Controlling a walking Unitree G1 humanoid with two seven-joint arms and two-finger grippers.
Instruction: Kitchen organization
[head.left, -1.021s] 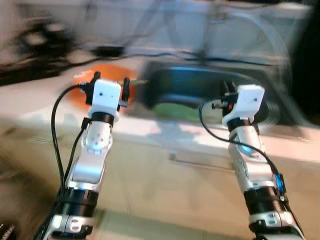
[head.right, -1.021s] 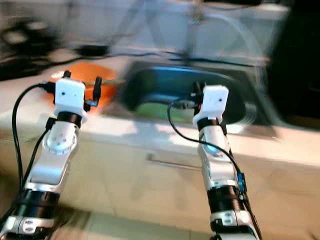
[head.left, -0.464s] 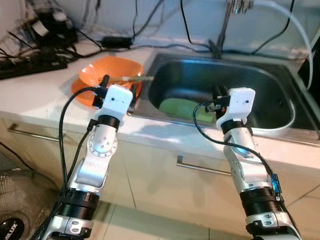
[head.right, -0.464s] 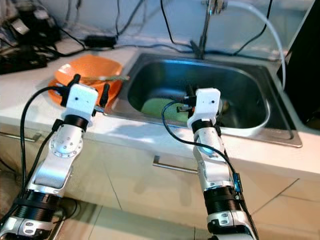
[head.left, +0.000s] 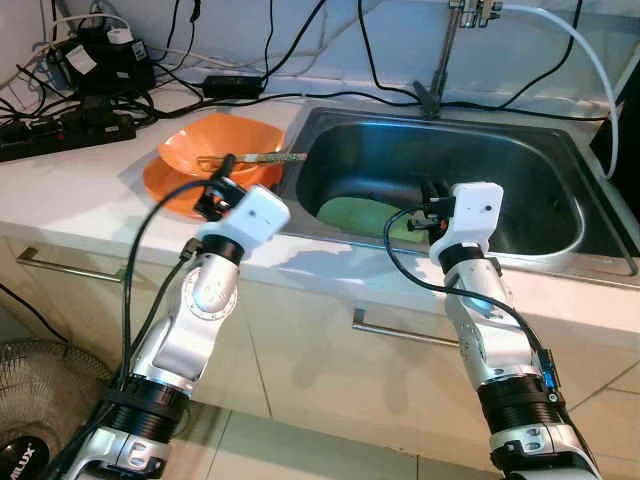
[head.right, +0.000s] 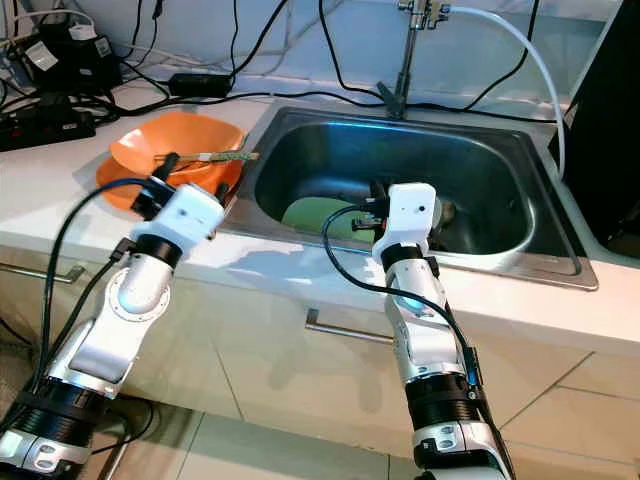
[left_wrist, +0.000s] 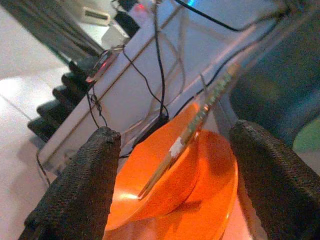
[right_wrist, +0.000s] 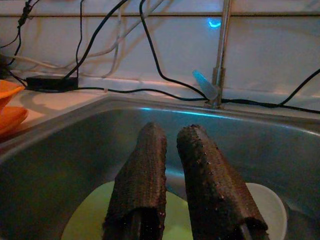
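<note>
An orange bowl (head.left: 228, 148) sits on an orange plate (head.left: 163, 188) on the counter, left of the sink (head.left: 520, 165). A thin utensil (head.left: 258, 157) lies across the bowl's rim. My left gripper (head.left: 214, 188) hovers open just in front of the bowl, its wide-spread fingers (left_wrist: 82, 185) framing the bowl (left_wrist: 165, 175) and the utensil (left_wrist: 200, 115), holding nothing. My right gripper (head.left: 430, 198) is shut with nothing in it, above the sink's front edge. Beyond its fingers (right_wrist: 145, 170), a green plate (head.left: 355, 212) and a white dish (right_wrist: 270, 205) lie in the basin.
A faucet (head.left: 445, 55) with a white hose stands behind the sink. A power strip (head.left: 60, 125), an adapter and several cables crowd the back left of the counter. Drawer handles (head.left: 400, 332) run below the counter. A fan (head.left: 30, 400) stands on the floor at left.
The head view went from blurred to steady. My left gripper has tilted over to the right in front of the orange bowl. The right arm holds much the same pose.
</note>
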